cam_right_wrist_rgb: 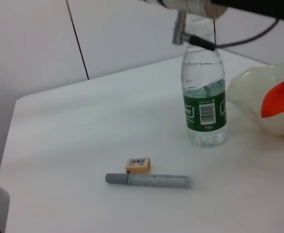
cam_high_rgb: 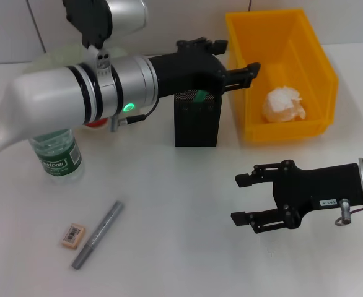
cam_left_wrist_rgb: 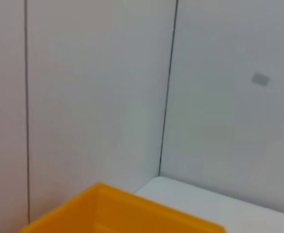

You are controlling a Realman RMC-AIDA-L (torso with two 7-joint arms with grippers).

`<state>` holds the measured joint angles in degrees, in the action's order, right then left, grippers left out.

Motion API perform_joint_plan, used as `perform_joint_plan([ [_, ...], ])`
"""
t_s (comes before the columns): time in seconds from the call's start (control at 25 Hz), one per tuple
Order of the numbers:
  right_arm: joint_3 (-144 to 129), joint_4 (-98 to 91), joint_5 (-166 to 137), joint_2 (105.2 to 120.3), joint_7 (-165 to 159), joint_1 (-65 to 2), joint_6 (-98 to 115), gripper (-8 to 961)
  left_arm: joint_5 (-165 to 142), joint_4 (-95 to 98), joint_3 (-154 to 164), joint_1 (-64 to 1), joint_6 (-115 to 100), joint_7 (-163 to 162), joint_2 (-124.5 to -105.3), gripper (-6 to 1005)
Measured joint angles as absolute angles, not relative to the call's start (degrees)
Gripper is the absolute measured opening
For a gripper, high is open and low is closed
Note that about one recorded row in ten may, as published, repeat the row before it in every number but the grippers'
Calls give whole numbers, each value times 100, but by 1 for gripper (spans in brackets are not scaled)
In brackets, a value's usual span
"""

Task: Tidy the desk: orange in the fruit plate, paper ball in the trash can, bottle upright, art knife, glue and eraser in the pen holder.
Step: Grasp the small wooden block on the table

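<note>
The black mesh pen holder [cam_high_rgb: 196,121], a green item inside, stands directly beneath the left gripper [cam_high_rgb: 246,75], whose jaws are open. Well beside the right gripper's [cam_high_rgb: 246,199] open, empty jaws lie the grey glue pen [cam_high_rgb: 97,234] and small tan eraser [cam_high_rgb: 73,235].

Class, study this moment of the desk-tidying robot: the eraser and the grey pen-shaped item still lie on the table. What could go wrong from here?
1. The eraser lies right beside the grey pen-shaped item; a grab at one could nudge the other.
2. The left arm hangs over the upright bottle; a careless swing might topple it.
3. The left gripper sits between pen holder and yellow bin; it may clip either.
</note>
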<state>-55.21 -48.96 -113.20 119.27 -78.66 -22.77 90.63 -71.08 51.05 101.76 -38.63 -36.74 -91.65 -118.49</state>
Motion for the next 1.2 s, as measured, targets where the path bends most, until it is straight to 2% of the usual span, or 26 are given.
perform_joint_plan([
  [0.36,-5519,-4896,-11320,11926,-7865,-2261,9059,766,-9280,6668,9416,-3300,-4597,-10990,-11832,780],
  [0.48,-5520,-4896,-11320,11927,-7865,-2259,9054,766,-9280,6668,9416,-3300,-4597,-10990,-11832,780],
  [0.56,-5519,-4896,-11320,11926,-7865,-2258,9048,766,-9903,7346,9216,-2988,-5031,-11365,-11826,780],
  [1.2,-5520,-4896,-11320,11926,-7865,-2260,9009,766,-12221,8811,8747,-2795,-7059,-12890,-11835,779],
])
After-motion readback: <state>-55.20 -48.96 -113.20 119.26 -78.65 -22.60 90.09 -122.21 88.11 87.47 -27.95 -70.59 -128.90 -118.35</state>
